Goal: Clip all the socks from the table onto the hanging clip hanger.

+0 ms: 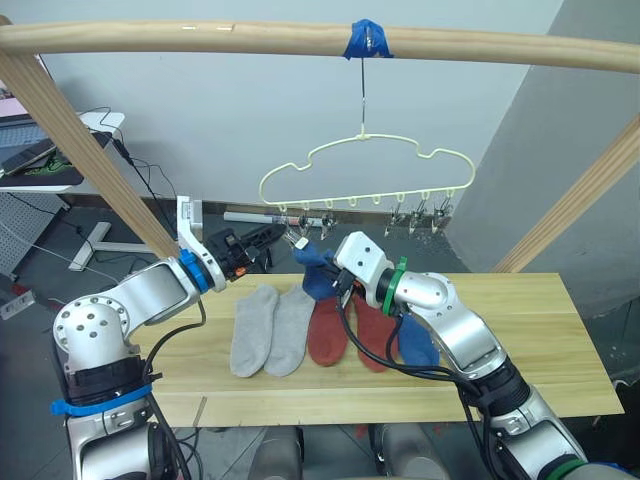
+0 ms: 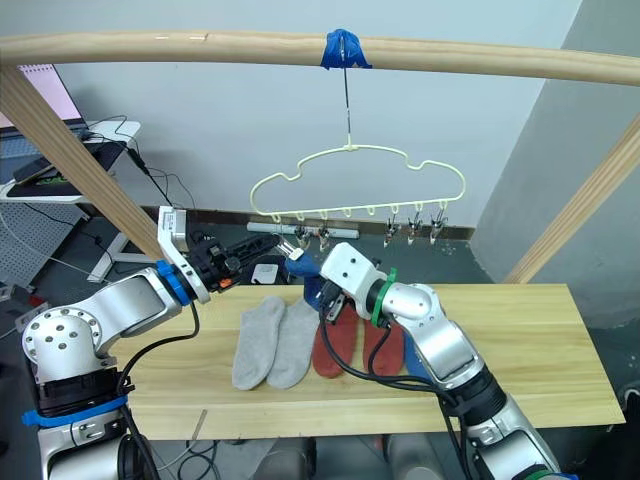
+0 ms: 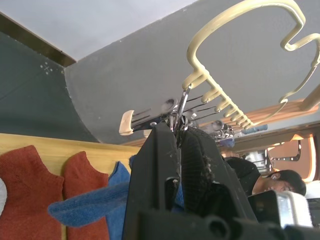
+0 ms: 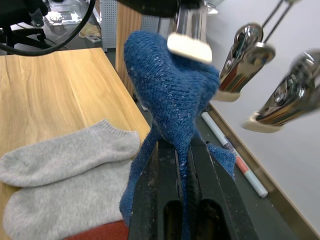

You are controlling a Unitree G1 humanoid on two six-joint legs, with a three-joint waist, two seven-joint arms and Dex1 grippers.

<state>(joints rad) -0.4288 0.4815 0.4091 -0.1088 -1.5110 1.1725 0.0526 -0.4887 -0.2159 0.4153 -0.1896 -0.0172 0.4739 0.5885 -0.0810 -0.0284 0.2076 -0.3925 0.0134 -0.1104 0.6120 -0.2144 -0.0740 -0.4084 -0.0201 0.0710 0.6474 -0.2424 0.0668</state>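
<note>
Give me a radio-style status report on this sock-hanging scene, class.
Left pincer shut on a metal clip. Right pincer shut on blue sock, raised to clip hanger. Five socks on table. Nothing blocking.

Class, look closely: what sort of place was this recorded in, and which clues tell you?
Probably a robot test lab, not a home: a makeshift wooden beam frame holds the clip hanger, cables trail the floor, and a side desk carries equipment.

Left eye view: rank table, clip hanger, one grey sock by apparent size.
1. Table, widest of the three.
2. Clip hanger, clearly narrower than the table.
3. Grey sock, smallest.
The hanger hangs behind the table's far edge, so its true size against the sock is less sure, but the gap looks large.
</note>
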